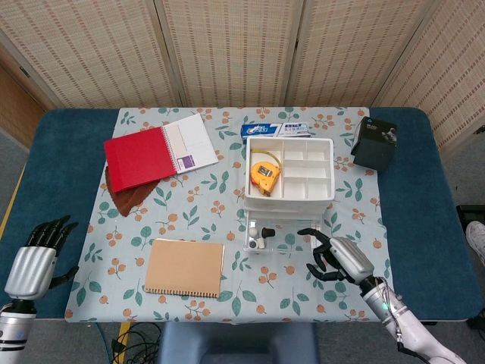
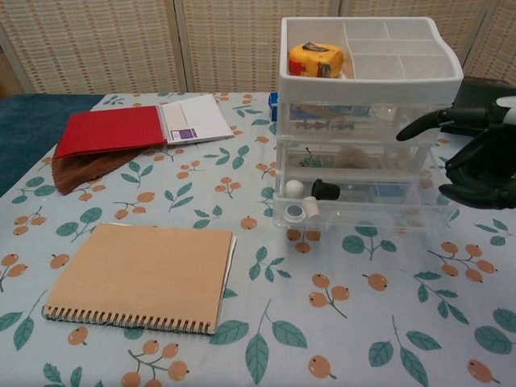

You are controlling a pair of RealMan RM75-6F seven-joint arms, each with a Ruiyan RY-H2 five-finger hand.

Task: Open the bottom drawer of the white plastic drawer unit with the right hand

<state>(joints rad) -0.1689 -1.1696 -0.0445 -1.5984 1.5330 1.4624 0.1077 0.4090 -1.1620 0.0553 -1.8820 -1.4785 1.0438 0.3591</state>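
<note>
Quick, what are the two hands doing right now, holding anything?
Left hand: open, fingers apart, holding nothing.
Right hand: fingers curled, holding nothing, clear of the bottom drawer.

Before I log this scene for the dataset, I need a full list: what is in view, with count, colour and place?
drawer unit: one, white and clear, centre-right of table, bottom drawer pulled out.
tape measure: one, yellow, in unit's top tray.
red notebook: one, red cover, open, far left.
cloth: one, brown, under red notebook.
tan notebook: one, tan, spiral-bound, near left.
toothpaste box: one, blue and white, behind unit.
black box: one, far right.
tablecloth: one, floral, over blue table.
left hand: open, near left edge.
right hand: empty, fingers curled, near the drawer's front right.
</note>
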